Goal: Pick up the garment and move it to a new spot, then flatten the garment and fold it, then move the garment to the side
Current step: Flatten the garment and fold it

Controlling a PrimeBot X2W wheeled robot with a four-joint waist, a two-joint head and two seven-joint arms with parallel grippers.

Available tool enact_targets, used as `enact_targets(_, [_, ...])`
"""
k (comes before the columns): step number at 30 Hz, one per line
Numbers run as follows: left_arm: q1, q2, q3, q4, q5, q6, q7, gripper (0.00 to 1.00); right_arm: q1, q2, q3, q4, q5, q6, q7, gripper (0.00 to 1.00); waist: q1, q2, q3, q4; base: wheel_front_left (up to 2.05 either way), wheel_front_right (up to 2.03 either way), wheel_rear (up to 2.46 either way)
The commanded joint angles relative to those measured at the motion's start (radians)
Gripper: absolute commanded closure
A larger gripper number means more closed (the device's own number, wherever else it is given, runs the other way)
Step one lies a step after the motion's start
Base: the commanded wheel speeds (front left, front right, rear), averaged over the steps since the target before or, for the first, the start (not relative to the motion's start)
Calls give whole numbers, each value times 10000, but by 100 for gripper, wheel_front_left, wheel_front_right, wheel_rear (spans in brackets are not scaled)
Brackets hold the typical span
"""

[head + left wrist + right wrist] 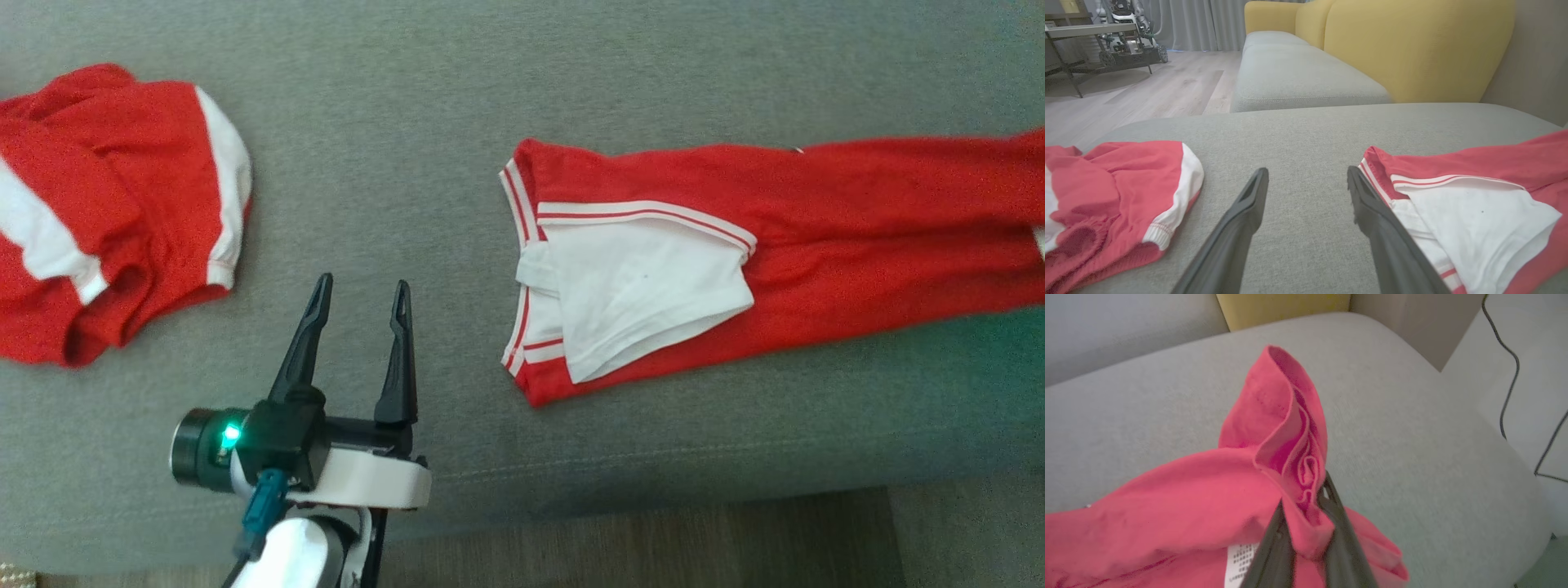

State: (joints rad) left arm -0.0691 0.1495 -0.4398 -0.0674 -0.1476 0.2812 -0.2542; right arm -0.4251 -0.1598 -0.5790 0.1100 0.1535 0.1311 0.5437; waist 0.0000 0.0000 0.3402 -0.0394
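Where the grey sofa seat [457,90] meets the left edge of the head view, a crumpled red-and-white piece [114,212] lies bunched. White bands cross its red cloth, and one hemmed opening faces right.

Just right of it, with bare cushion between, is the left end effector [363,286]. It is over the near part of the seat with its two dark fingers spread wide and nothing between them. It touches neither piece of clothing; whether the tips meet the cushion cannot be told. The left wrist view shows the same thing from low down: the left end effector [1307,169] points across the seat toward a yellow backrest [1412,49], with the crumpled piece [1114,196] on one side.

Right of the fingers lies the garment [816,220] — red, stretched long across the seat from the middle and running out past the right edge. At its left end is white trim with thin red stripes. A white panel is folded over the red body there.

Further right, in the right wrist view, the right end effector [1304,490] is clamped on the garment [1167,498] — a fold of red edge pinched between the fingers. The cloth above the grip stands up in a peak off the cushion. A white printed label [1241,555] shows just left of the fingers. Beyond is the rounded right end of the seat, and a black cable [1511,375] hangs past it.

Wood floor [653,539] runs along the near edge.
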Motion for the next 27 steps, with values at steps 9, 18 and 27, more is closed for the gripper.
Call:
enact_targets(9, [-308, -131, 416, -250, 123, -101, -76, 0, -523, 710, 1592, -2415, 778, -4, 1245, 100, 0, 0, -105, -397, 0, 0, 0])
enact_targets(18, [-222, -370, 520, -117, 122, -216, -76, 0, 182, 1077, 4103, -3577, 1548, -4, 1780, 100, 0, 0, -565, -95, 0, 0, 0])
enact_targets(27, [-133, -514, 657, -81, 135, -334, -76, 0, 270, 1093, 5846, -1977, 2885, -4, 694, 100, 0, 0, -800, 656, 0, 0, 0])
